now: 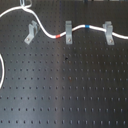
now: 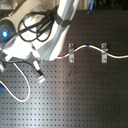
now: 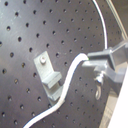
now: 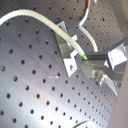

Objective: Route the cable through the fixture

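Cable [image 1: 50,34]: white, runs across the upper part of the first exterior view, from the upper left corner down just right of the slanted fixture [image 1: 32,31], then on through the middle clip [image 1: 68,30] and the right clip [image 1: 108,31] to the right edge. Red band [image 1: 60,36] just left of the middle clip, blue band [image 1: 86,26] between middle and right clips. A further loop of cable at the left edge, mid-height. All on a dark perforated board [image 1: 65,85].

Second exterior view: arm [image 2: 45,35] fills the upper left and hides the fixture; two upright clips and the cable stretch visible right of it, upper right of frame.

First wrist view: fixture [image 3: 48,76] left of centre, cable [image 3: 70,75] passing across in front of it. Gripper [image 3: 92,62] at right of frame, one finger [image 3: 105,57] touching the cable; second finger not made out, so cannot tell whether spread or pinching.

Second wrist view: fixture [image 4: 70,50] left of centre at mid-height, cable [image 4: 50,22] passing just beside it and reaching the fingertip [image 4: 95,57] at right.
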Robot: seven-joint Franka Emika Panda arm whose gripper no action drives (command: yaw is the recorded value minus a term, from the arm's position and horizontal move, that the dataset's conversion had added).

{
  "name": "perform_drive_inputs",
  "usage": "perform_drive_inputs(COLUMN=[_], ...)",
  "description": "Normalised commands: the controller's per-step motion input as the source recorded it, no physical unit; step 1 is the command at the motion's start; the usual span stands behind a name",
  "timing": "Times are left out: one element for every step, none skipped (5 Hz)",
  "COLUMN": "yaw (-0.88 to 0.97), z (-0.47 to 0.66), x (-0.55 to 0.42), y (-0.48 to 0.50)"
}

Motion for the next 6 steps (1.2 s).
perform_drive_inputs(yaw=[0.89, 0.89, 0.86, 0.77, 0.51, 0.3], z=[0.32, 0.36, 0.14, 0.07, 0.02, 0.02], x=[0.015, 0.039, -0.02, -0.135, -0.327, -0.448], y=[-0.004, -0.075, -0.039, 0.007, -0.023, -0.045])
